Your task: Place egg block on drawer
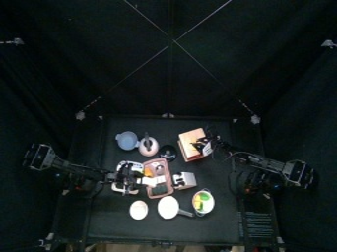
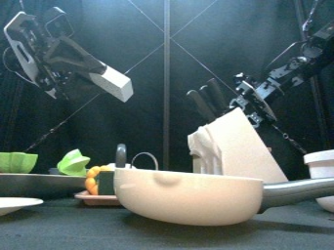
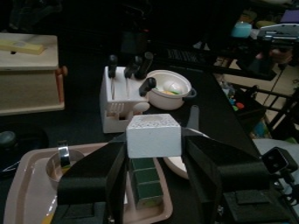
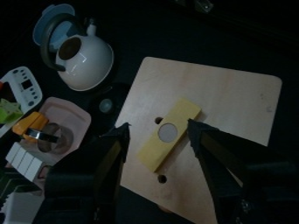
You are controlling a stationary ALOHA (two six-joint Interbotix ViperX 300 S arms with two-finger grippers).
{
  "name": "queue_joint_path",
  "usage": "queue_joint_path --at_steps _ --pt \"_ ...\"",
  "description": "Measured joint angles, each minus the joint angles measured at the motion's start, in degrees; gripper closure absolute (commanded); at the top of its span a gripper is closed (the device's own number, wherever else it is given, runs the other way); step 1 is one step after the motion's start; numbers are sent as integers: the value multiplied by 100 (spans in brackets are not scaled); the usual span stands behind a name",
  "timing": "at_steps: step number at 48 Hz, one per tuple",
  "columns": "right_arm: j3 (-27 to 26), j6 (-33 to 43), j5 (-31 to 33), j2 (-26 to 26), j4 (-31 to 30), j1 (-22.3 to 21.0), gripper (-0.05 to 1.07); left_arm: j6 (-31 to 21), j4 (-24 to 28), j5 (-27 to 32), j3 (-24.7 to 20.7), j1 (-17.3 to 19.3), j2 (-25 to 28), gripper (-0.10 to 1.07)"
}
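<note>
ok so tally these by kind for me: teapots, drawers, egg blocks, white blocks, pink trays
teapots: 1, the white teapot
drawers: 1, the drawer
egg blocks: 1, the egg block, lying on the drawer
white blocks: 1, the white block, held in the left gripper
pink trays: 1, the pink tray
total: 5

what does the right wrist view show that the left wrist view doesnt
Only the right wrist view shows the egg block up close, a pale yellow slab with a white round spot, lying flat on top of the drawer, between the open jaws of the right claw, plus a white teapot. Only the left wrist view shows the left claw shut on a white block above a pinkish tray, and a white rack. Both show the tan wooden drawer and the black table.
</note>
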Motion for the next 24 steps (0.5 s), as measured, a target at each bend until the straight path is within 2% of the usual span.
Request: queue_joint_path --at_steps 24 --pt "-62 0 0 0 -53 299 15 0 -9 0 0 0 0 32"
